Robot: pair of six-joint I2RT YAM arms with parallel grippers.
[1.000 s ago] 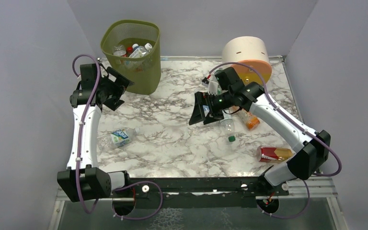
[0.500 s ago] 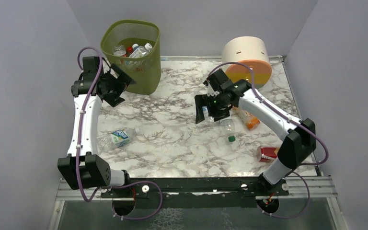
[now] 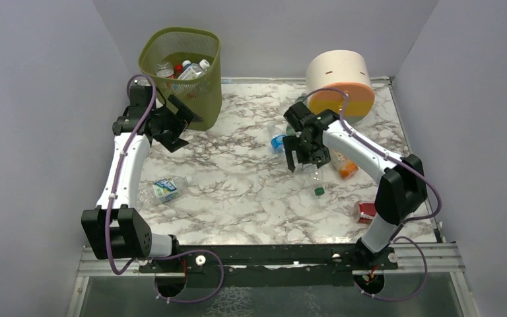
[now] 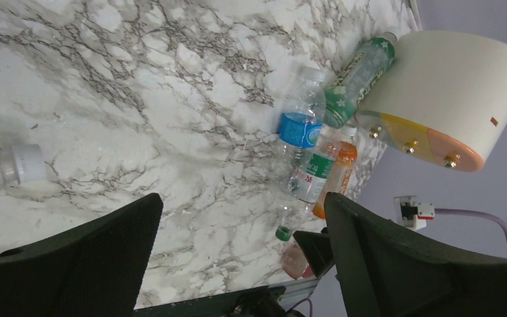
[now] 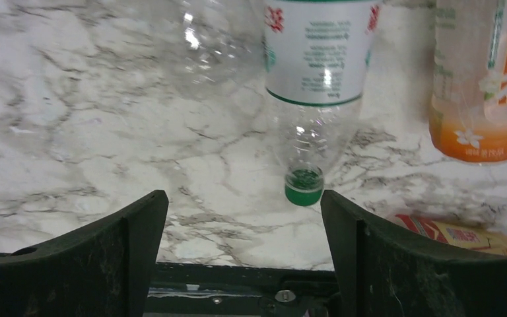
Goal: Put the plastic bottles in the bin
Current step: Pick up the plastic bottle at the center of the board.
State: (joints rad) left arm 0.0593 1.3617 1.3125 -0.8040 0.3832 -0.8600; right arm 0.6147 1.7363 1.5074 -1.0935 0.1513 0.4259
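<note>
On the marble table (image 3: 237,198), the right gripper (image 5: 244,201) hangs over a green-capped bottle (image 5: 313,66), fingers spread and gripping nothing. The left gripper (image 3: 182,125) gapes wide and empty beside the bin (image 3: 201,99), which holds several bottles (image 3: 186,70) — others lie scattered on the table.

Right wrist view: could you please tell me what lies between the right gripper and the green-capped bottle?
Only bare marble table shows there in the right wrist view; the green-capped bottle points its cap toward the right gripper, which is open.
</note>
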